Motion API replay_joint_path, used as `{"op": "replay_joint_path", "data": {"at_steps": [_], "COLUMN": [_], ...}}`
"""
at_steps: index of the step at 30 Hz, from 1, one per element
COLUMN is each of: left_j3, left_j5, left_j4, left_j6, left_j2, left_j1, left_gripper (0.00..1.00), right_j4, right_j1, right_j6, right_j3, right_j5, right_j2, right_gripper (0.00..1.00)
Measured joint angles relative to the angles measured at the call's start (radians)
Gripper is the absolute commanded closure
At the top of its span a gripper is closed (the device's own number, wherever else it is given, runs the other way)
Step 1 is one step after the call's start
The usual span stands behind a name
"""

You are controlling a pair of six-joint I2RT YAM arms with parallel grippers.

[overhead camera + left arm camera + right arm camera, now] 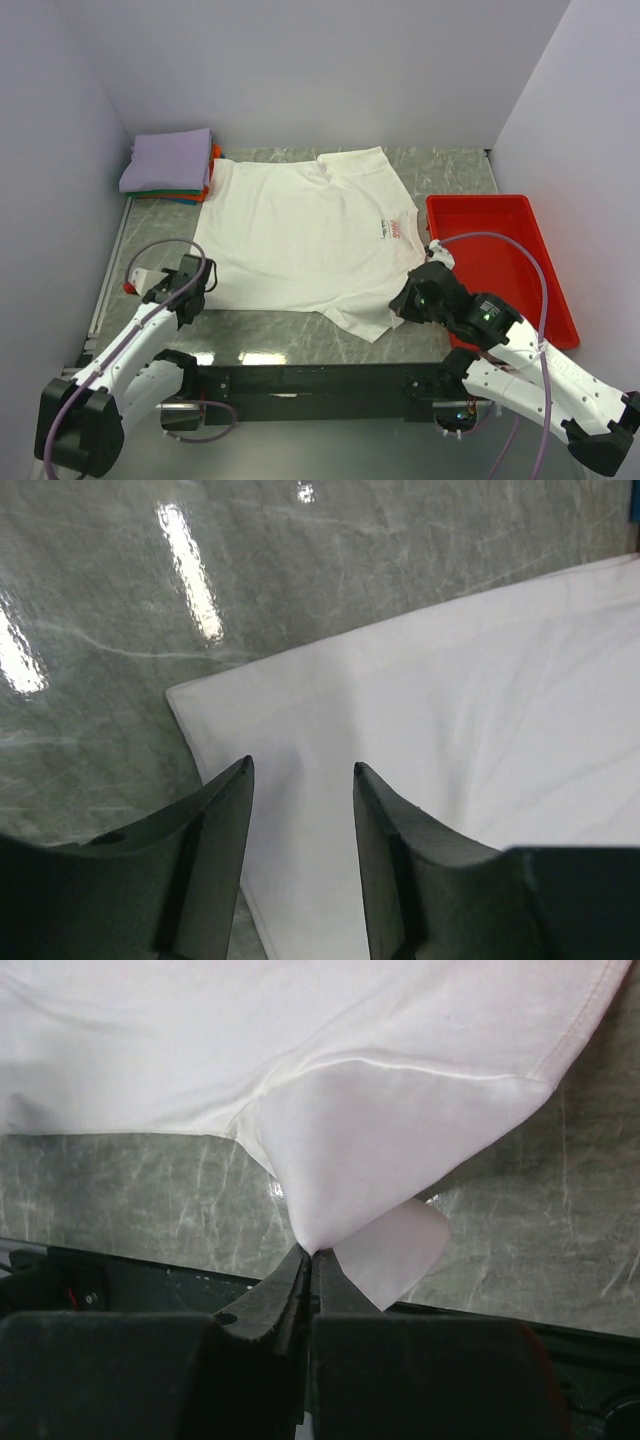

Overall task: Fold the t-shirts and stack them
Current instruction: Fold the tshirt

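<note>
A white t-shirt (300, 235) with a small red chest logo (397, 228) lies spread flat on the table. My left gripper (198, 290) is open over the shirt's near left hem corner. In the left wrist view the gripper (303, 770) has its fingers apart above the white cloth (430, 710), holding nothing. My right gripper (400, 304) is shut on the shirt's near right sleeve. In the right wrist view the gripper (312, 1253) pinches a lifted peak of the white cloth (340, 1130). A stack of folded t-shirts (168, 162), lavender on top, sits at the back left.
A red plastic tray (545, 290) stands on the right, close beside my right arm. Grey marble table (280, 335) shows between the shirt and the black front rail. Walls close in on the left, back and right.
</note>
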Motion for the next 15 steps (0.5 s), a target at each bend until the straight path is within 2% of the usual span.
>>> {"op": "replay_joint_path", "data": {"at_steps": [7,15], "left_j3": [0.1,0.125], "left_j5": [-0.058,-0.09], "left_j4": [-0.094,-0.21], "left_j6": [-0.056,-0.118], "left_j2": [0.14,0.174], "left_j1": [0.0,0.025], "left_gripper": [0.47,0.46], "right_j4": [0.026,0.109], "right_j1": [-0.004,-0.014], "right_j6": [-0.013,-0.041], "right_j3": [0.0,-0.032], "right_j5": [-0.013,-0.034], "right_j2": [-0.001,0.022], "right_gripper": [1.0,1.0]}}
